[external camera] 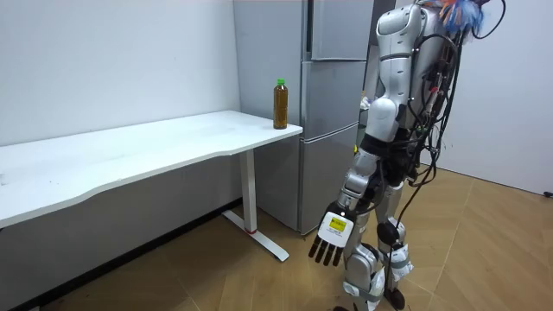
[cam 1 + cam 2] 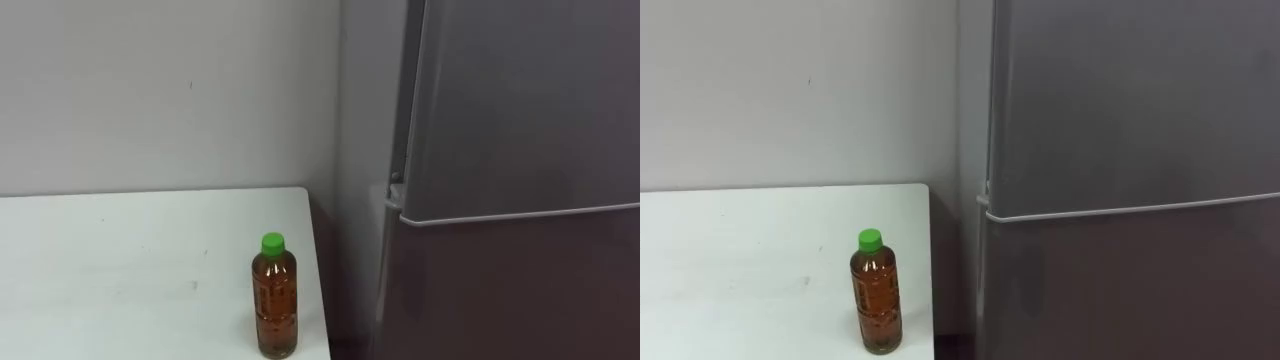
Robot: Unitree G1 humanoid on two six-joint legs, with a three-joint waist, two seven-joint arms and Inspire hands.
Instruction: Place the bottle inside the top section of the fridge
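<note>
Bottle [image 2: 273,298]: clear plastic, amber-brown liquid up to the neck, green cap on, label band round the middle. It stands upright on the white table [image 2: 120,260], close to the table's right edge, the one facing the fridge [image 2: 520,250]. The fridge is a grey three-door unit just beside that edge and apart from the bottle, with upper door [image 2: 530,100] slightly ajar, the two lower doors shut and a light seam line between them.

White table [image 2: 120,260]: flat top, otherwise bare. One item stands directly on it: bottle [image 2: 274,297], upright, green cap, amber liquid, at 4 o'clock on the visible top, just inside the right edge. The table's white leg [image 1: 253,194] stands on the wooden floor [image 1: 259,285].
</note>
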